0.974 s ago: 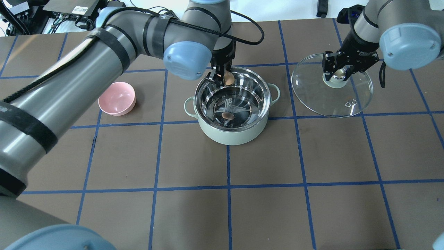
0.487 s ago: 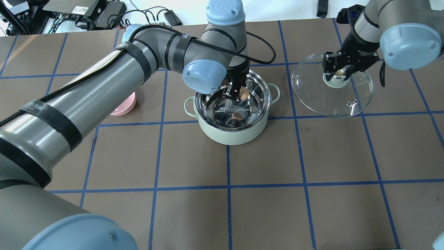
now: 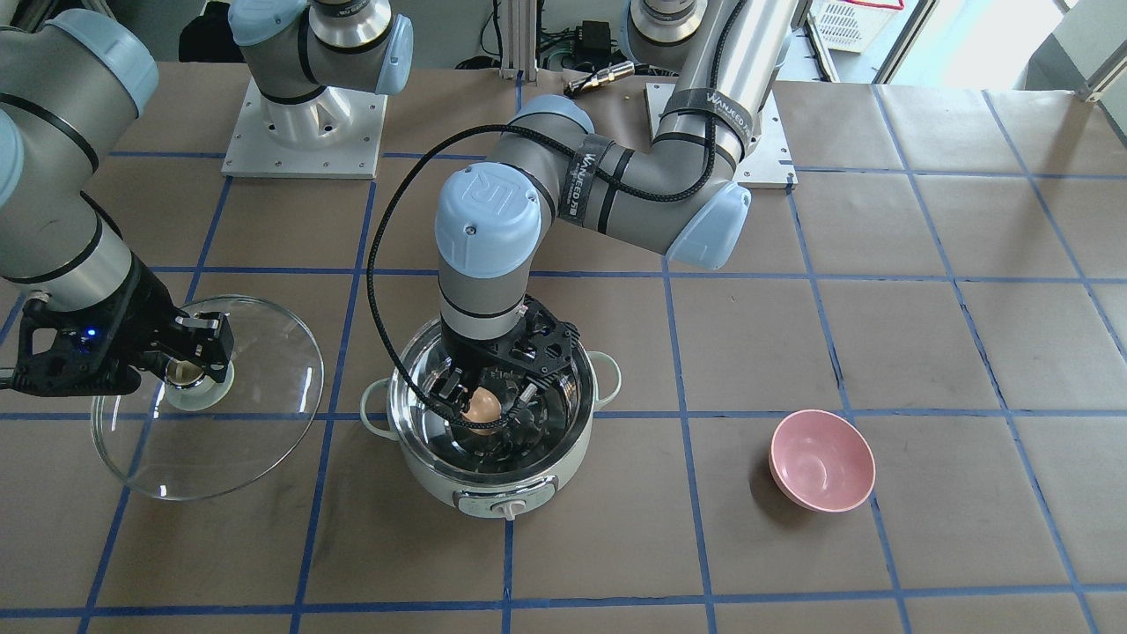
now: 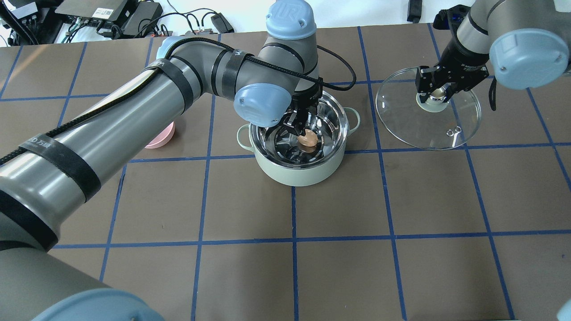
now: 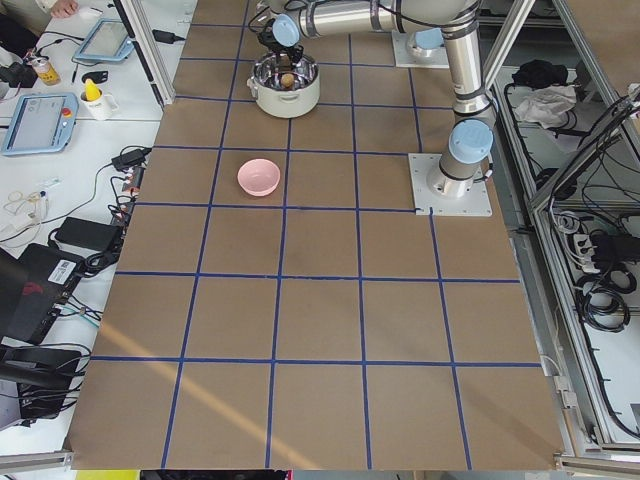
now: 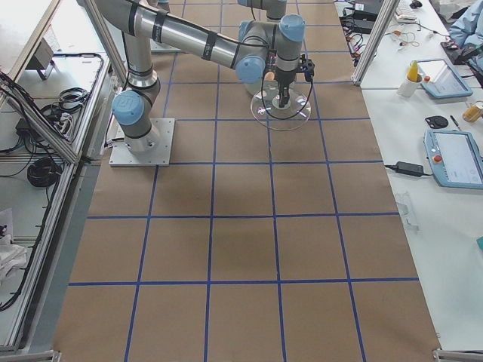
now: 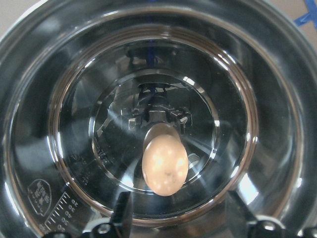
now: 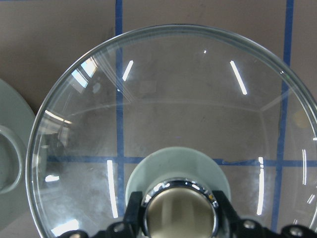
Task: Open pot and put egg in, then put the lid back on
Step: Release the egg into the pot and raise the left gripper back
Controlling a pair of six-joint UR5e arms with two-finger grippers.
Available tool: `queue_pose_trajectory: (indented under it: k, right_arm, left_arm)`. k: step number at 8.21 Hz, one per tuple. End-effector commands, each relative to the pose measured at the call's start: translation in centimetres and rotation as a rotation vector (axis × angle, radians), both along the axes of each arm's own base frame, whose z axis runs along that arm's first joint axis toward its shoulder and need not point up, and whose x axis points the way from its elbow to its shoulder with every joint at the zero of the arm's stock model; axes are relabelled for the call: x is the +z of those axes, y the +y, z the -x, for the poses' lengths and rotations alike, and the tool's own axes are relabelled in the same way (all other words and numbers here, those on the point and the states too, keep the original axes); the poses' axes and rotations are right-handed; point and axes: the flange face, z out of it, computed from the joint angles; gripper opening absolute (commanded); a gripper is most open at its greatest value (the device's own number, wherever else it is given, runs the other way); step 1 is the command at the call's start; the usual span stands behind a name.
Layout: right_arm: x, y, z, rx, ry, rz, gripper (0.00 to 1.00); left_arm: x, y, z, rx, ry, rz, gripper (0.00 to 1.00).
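The pale mint pot (image 4: pixel 294 174) stands open at mid table, also seen in the front view (image 3: pixel 493 486). My left gripper (image 4: pixel 299 130) reaches down inside it with its jaws spread. The tan egg (image 4: pixel 307 140) lies on the steel bottom just below them. In the left wrist view the egg (image 7: pixel 165 165) sits apart from both fingers (image 7: pixel 121 218). My right gripper (image 4: pixel 435 93) is shut on the beige knob (image 8: pixel 179 210) of the glass lid (image 4: pixel 428 129). It holds the lid tilted to the pot's right, clear of the pot.
A pink bowl (image 3: pixel 821 460) stands on the table left of the pot, half hidden behind my left arm in the overhead view (image 4: pixel 158 138). Blue tape lines grid the brown table top. Cables and electronics lie beyond the far edge.
My left gripper moved from the pot's far rim to its middle and lowered inside. The egg went from held above the rim to lying on the bottom, jaws now spread. The right arm stayed still.
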Motion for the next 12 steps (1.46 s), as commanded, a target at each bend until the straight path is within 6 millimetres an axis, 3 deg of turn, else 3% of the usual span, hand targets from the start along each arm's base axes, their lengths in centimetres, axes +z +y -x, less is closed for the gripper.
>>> queue_pose_trajectory:
  k: [1,2,3,4,5,6,7,8,9,10,12]
  right_arm:
    - [0.2,-0.1,0.0,0.001,0.003,0.002,0.0]
    - [0.6,-0.1,0.1,-0.001,0.012,0.007,0.0]
    - [1.5,-0.2,0.2,-0.007,0.021,0.014,0.0]
    - [3.2,-0.2,0.2,-0.016,0.021,-0.008,0.0]
    - [7.4,0.6,-0.3,-0.03,0.011,0.005,0.0]
    - [9.4,1.4,-1.4,-0.07,-0.004,0.017,0.0]
    - [11.3,3.2,-4.5,-0.064,0.011,0.027,0.0]
    - [11.0,4.2,-7.6,-0.145,0.019,-0.004,0.0]
    - [10.9,4.8,-11.5,-0.17,-0.011,-0.001,0.0]
    - [10.9,5.8,-15.8,-0.164,-0.023,0.013,0.0]
    - [7.9,5.3,-22.0,-0.182,-0.041,0.03,0.0]
  left_arm:
    - [4.0,0.8,-0.3,-0.204,0.007,0.078,1.0]
    - [6.5,0.8,-1.6,-0.392,-0.004,0.129,1.0]
    - [8.3,-0.3,-4.8,-0.643,-0.07,0.172,1.0]
    - [10.1,-2.2,-10.6,-0.705,-0.228,0.168,1.0]
    - [11.5,-2.9,-15.5,-0.707,-0.272,0.131,1.0]
    - [12.7,-4.0,-20.0,-0.733,-0.286,0.126,1.0]
    - [13.6,-4.1,-23.5,-0.774,-0.286,0.094,1.0]
    - [14.7,-3.7,-26.1,-0.784,-0.285,0.072,1.0]
    - [15.1,-3.3,-27.7,-0.778,-0.271,0.04,1.0]
    - [14.6,-3.3,-27.7,-0.779,-0.259,0.027,1.0]
    - [15.7,-2.8,-26.8,-0.797,-0.222,0.072,1.0]
